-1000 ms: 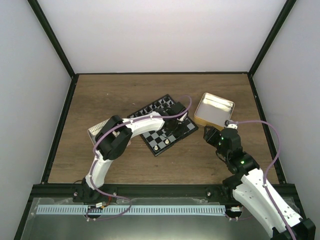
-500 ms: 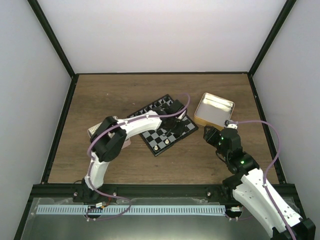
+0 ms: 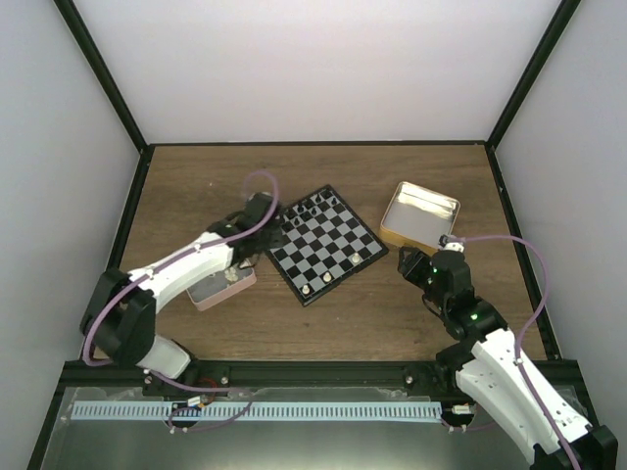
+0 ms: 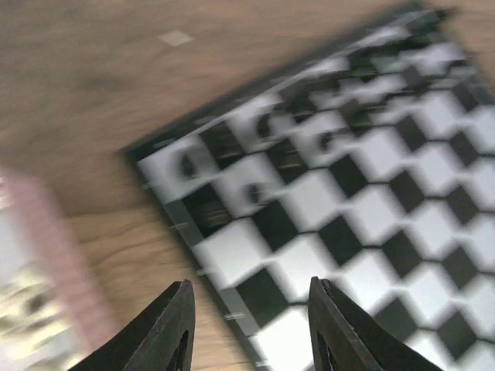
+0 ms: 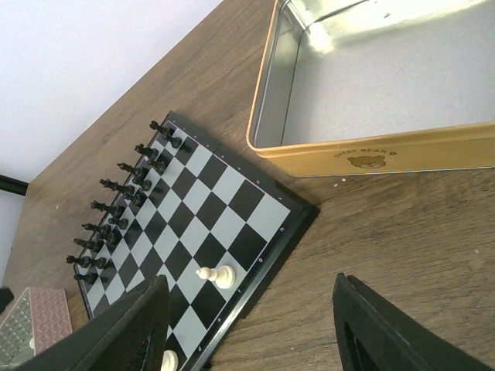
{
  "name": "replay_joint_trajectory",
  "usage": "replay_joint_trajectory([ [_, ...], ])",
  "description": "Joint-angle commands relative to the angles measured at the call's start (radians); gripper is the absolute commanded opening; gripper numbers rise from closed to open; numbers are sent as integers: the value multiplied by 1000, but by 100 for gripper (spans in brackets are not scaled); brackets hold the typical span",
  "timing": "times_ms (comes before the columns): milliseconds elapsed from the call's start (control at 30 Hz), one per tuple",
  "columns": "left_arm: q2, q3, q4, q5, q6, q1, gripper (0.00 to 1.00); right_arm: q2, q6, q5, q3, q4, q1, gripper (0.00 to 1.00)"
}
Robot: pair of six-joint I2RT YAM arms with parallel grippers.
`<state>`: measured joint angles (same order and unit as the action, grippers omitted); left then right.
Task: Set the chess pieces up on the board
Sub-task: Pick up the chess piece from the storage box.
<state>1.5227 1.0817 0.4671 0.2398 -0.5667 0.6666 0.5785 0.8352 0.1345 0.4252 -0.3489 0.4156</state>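
While the board (image 3: 328,245) lies skewed on the surface (image 3: 196,186), gold tin (image 3: 419,217) sits just right of it, pink tin (image 3: 230,292) by its left corner. L gripper (image 4: 251,328) hangs over the board's left edge beside the pink tin, approx. half open, nothing betw. its fingers (image 4: 174,332). R gripper (image 5: 247,332) is spread wide, empty, near the board's right corner. Three cream chess pieces (image 5: 216,274) stand on near-edge squares; more prob. lie in the pink tin, but that view's blurred. Vs a sec ago, L arm (image 3: 186,266) has pulled off the board's middle to its left side.
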Motion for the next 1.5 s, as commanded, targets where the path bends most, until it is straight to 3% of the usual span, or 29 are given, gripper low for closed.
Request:
replay_joint_trajectory([
  [0, -109, -165, -8, 68, -81, -120, 43, 3, 1, 4, 2, 20, 4, 59],
  [267, -274, -380, 0, 73, -102, -318, 42, 18, 10, -8, -2, 33, 5, 59],
  [533, -224, -464, -25, -22, -58, -445, 39, 41, 9, -18, 5, 44, 4, 59],
  [767, -154, -475, -67, -114, -30, -452, 35, 46, 11, -22, 7, 46, 4, 59],
  [967, -129, -483, -96, -94, -26, -455, 30, 49, 13, -26, 7, 49, 5, 59],
  [1233, -79, -464, -114, -73, -14, -458, 32, 49, 13, -26, 9, 47, 5, 59],
  [1333, -65, -463, -125, -106, 2, -458, 15, 46, 13, -23, 10, 45, 5, 59],
  [1467, -83, -464, -112, -103, -2, -458, 11, 44, 13, -22, 8, 46, 4, 59],
])
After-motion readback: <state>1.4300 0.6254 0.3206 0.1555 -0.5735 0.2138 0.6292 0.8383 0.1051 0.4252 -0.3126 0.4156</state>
